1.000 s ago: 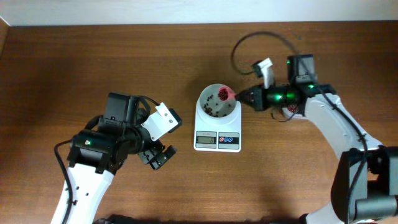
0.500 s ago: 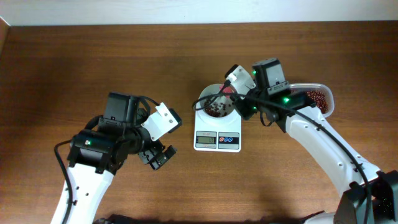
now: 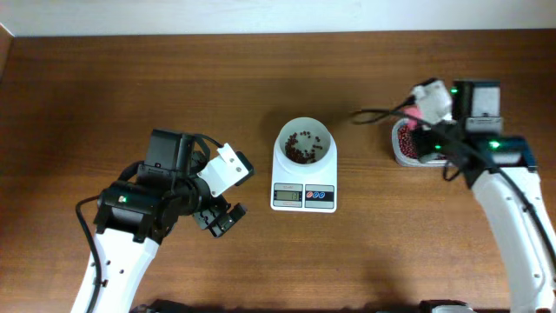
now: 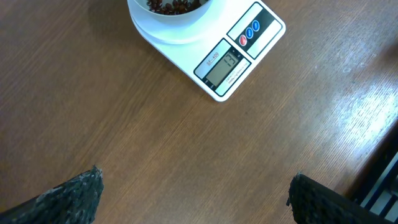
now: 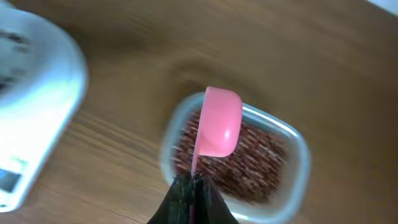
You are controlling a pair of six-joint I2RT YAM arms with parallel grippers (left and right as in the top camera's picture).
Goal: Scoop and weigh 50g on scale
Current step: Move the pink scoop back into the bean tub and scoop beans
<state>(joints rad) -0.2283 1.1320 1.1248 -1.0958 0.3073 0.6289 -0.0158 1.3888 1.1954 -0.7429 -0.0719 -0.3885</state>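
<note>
scale mid-counter, white bowl on top holding a few red beans | bean tub well to its right, pink scoop above it, clear only in the right wrist view | right gripper jaws clenched on the scoop handle | left gripper jaws spread wide, empty, left of scale | brown wooden counter

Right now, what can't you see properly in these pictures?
- Overhead: scale display numbers too small and faint.
- Overhead: bean tub mostly under the right arm.
- Right wrist view: pink scoop's inside turned out of view, so full or empty is unclear.
</note>
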